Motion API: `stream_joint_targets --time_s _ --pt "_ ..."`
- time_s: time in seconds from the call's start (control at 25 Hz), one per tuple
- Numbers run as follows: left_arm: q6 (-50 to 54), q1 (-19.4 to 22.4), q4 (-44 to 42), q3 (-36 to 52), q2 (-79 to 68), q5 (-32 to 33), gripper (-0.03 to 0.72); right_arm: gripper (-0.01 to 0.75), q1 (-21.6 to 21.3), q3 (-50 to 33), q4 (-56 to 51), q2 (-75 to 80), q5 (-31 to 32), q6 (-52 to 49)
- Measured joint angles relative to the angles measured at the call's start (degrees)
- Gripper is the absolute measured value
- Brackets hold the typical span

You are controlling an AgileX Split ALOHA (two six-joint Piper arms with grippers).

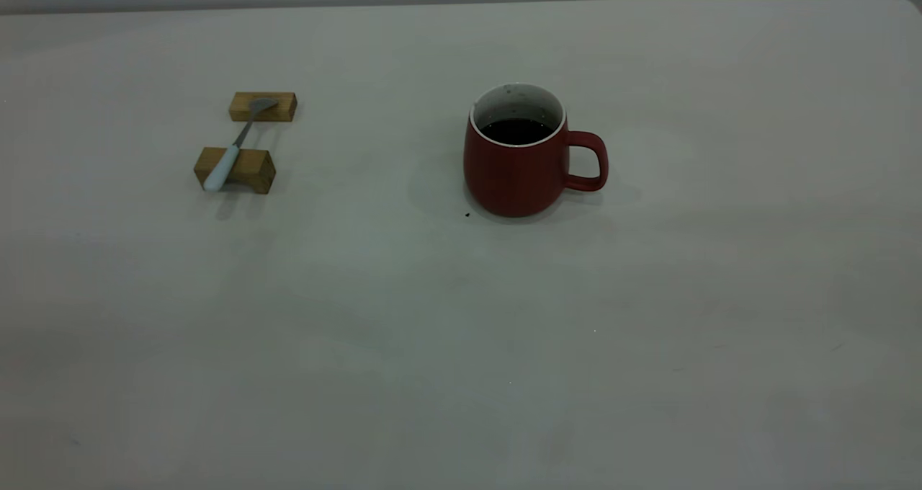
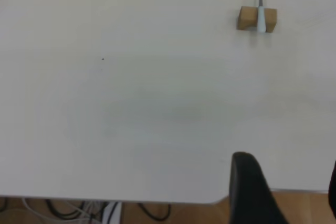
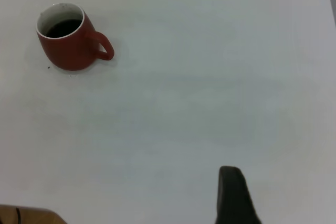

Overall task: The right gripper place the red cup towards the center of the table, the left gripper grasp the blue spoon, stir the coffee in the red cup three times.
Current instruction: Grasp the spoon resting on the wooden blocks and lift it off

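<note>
two wooden blocks (image 1: 245, 138) sit at the exterior view's left on the counter (image 1: 461, 331), the blue spoon (image 1: 234, 146) bridging them, bowl on the far block, handle on the near one. red cup (image 1: 517, 158) upright near centre, well apart from the spoon, handle pointing right, coffee (image 1: 516, 130) inside. neither arm appears here.
left wrist view: spoon and blocks far off; two dark fingers (image 2: 249, 190) of the left tool over the counter edge, apart.
right wrist view: cup far off; one dark finger (image 3: 233, 198) of the right tool; apart or together, cannot tell.
</note>
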State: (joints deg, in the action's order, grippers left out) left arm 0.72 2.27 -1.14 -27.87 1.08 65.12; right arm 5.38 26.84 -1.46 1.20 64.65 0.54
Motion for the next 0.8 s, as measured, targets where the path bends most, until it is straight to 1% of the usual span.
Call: stream_joint_targets --time_s 0.12,0.2,0.32,0.48,0.6,0.72,0.8 --pt "-0.1 0.0 2.2 0.0 -0.7 -0.1 0.438 0.494 0.0 0.0 0.0 0.0 0.0 0.0" --pt "-0.1 0.0 2.6 -0.4 -3.7 -0.8 0.438 0.494 0.0 0.0 0.0 0.0 0.0 0.0" --pt "-0.1 0.0 3.7 -2.9 -11.8 -4.5 0.438 0.493 0.0 0.0 0.0 0.0 0.0 0.0" --pt "-0.1 0.0 6.2 -8.3 -26.5 -10.8 0.438 0.493 0.0 0.0 0.0 0.0 0.0 0.0" --pt "-1.1 0.0 8.8 -11.6 -37.3 -18.0 0.438 0.493 0.0 0.0 0.0 0.0 0.0 0.0" --pt "-6.1 0.0 14.0 -12.9 -47.6 -25.1 0.438 0.493 0.0 0.0 0.0 0.0 0.0 0.0" --pt "-9.8 0.0 17.9 -13.6 -54.2 -28.2 0.438 0.493 0.0 0.0 0.0 0.0 0.0 0.0"
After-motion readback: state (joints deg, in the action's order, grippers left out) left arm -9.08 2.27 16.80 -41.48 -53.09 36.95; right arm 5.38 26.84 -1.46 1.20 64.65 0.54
